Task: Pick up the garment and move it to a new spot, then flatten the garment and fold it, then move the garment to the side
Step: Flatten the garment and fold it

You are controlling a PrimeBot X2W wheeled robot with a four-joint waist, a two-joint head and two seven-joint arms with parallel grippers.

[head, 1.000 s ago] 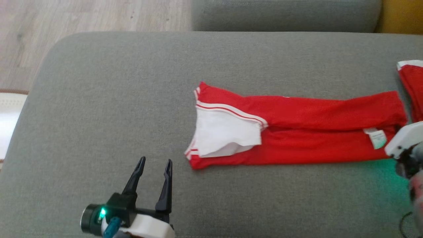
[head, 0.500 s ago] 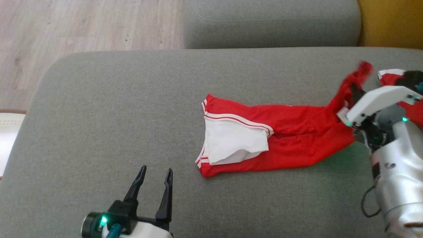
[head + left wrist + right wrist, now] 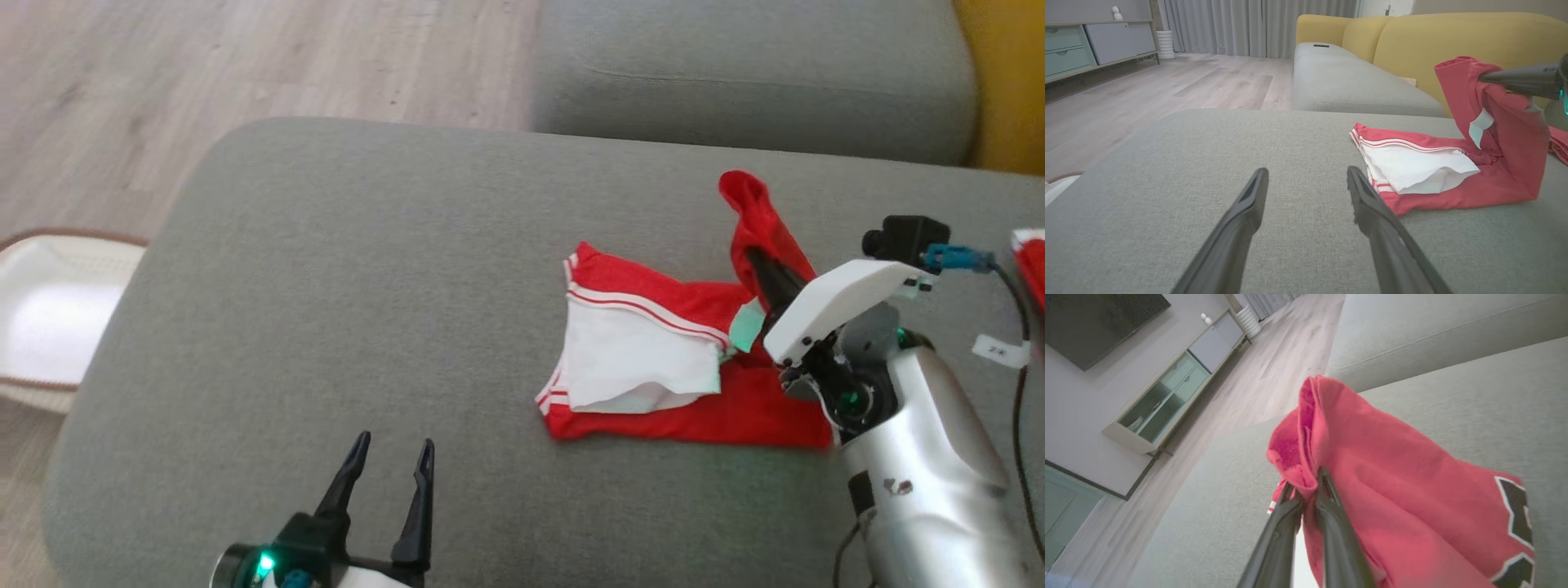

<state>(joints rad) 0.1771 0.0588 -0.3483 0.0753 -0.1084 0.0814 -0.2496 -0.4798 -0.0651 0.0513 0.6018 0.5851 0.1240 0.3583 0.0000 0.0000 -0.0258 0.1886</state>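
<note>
The garment (image 3: 637, 367), red with a white panel and white stripes, lies on the grey sofa seat (image 3: 367, 286). My right gripper (image 3: 755, 265) is shut on its right end and holds that end lifted above the red part, so the cloth stands up in a doubled fold. In the right wrist view, red cloth (image 3: 1380, 465) is bunched around the closed fingertips of my right gripper (image 3: 1306, 484). My left gripper (image 3: 393, 445) stands open and empty near the front edge, left of the garment (image 3: 1453, 192). It also appears open low in the left wrist view (image 3: 1306, 173).
A second grey cushion (image 3: 751, 73) lies behind the seat, with a yellow sofa (image 3: 1004, 82) at the far right. Wooden floor (image 3: 245, 57) and a white basket (image 3: 49, 310) are to the left. Another red cloth (image 3: 1033, 261) sits at the right edge.
My right gripper has raised the garment's right end and carried it left over the rest, shortening the flat part. The camera has shifted. The left gripper stays open in place.
</note>
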